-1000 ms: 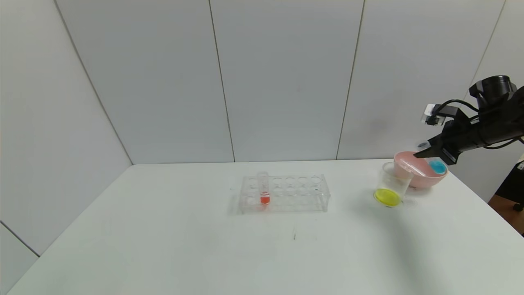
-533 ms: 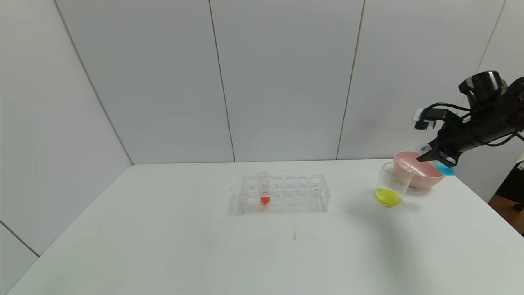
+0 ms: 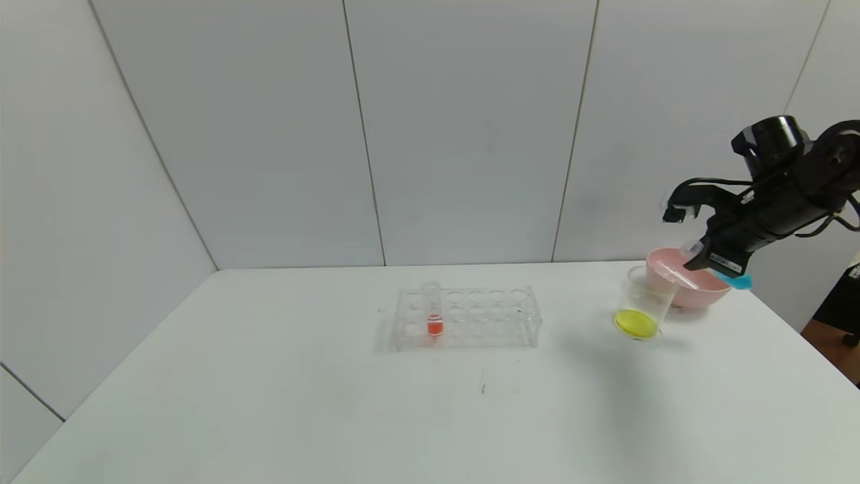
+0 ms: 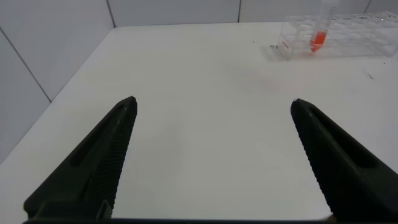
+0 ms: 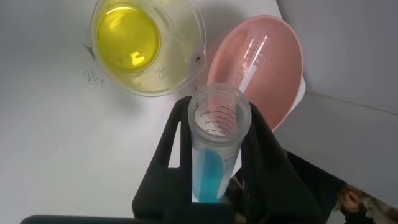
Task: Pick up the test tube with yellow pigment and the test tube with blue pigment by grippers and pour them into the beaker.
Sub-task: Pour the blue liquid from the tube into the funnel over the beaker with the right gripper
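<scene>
A tube rack (image 3: pixel 467 317) stands mid-surface (image 3: pixel 336 403) with one tube (image 3: pixel 433 309) in a left slot. Toward the right edge the beaker (image 3: pixel 641 302) sits just before a bowl (image 3: pixel 685 282), which holds an empty tube (image 3: pixel 675 274).

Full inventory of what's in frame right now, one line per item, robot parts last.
Table: 1, white, spans the foreground.
Rack: 1, clear, table centre.
Red tube: 1, clear with red liquid, upright in the rack, near its left end.
Beaker: 1, clear with yellow liquid, right side of table, beside the bowl.
Bowl: 1, pink, behind and right of the beaker; an empty clear tube lies in it.
Blue tube: 1, clear with blue liquid, tilted in the right gripper above the bowl.
Left gripper: 1, black, open, above the table's left part.
Right gripper: 1, black, shut on the blue tube.
</scene>
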You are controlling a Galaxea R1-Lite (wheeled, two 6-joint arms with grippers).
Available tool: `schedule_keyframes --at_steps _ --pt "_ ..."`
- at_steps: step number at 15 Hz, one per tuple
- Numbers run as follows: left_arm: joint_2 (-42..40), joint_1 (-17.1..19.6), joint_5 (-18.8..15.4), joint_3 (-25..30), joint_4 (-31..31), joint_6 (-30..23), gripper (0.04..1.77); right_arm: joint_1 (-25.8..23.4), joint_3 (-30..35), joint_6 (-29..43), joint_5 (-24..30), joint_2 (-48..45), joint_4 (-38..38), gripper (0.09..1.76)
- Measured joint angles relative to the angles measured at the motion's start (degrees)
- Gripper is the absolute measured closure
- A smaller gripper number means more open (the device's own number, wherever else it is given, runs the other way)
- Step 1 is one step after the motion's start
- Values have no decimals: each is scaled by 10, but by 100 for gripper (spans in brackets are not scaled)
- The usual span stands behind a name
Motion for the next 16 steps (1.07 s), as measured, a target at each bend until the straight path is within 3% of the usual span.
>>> schedule_keyframes --at_steps 16 --pt "0 0 0 0 0 0 5 45 0 0 -118 8 2 134"
